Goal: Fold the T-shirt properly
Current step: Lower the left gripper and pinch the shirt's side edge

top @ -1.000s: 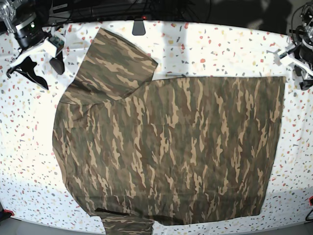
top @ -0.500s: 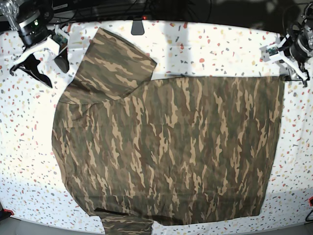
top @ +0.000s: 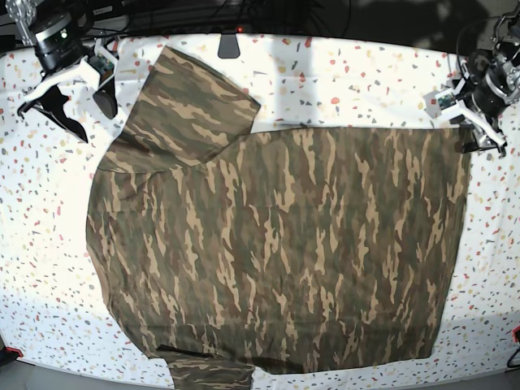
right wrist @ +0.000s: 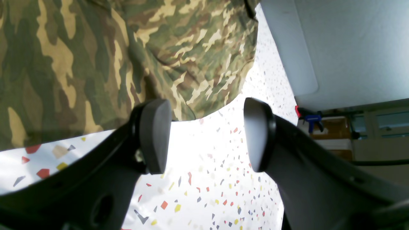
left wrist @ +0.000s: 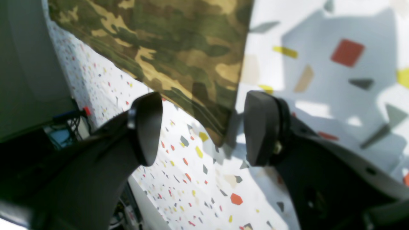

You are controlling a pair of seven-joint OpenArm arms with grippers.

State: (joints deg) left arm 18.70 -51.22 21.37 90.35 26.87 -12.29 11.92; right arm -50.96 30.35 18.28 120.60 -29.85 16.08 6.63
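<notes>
A white table (top: 341,77) flecked with coloured chips carries the T-shirt (top: 276,244), a camouflage garment spread flat across most of its surface, one sleeve reaching toward the far edge and the other hanging off the near edge. The right gripper (top: 80,114) hangs over bare tabletop just beside the far sleeve, its black fingers (right wrist: 153,140) spread wide and empty. The left gripper (top: 479,134) sits at the shirt's far hem corner, jaws likewise wide apart with the cloth's corner showing between them, nothing gripped.
</notes>
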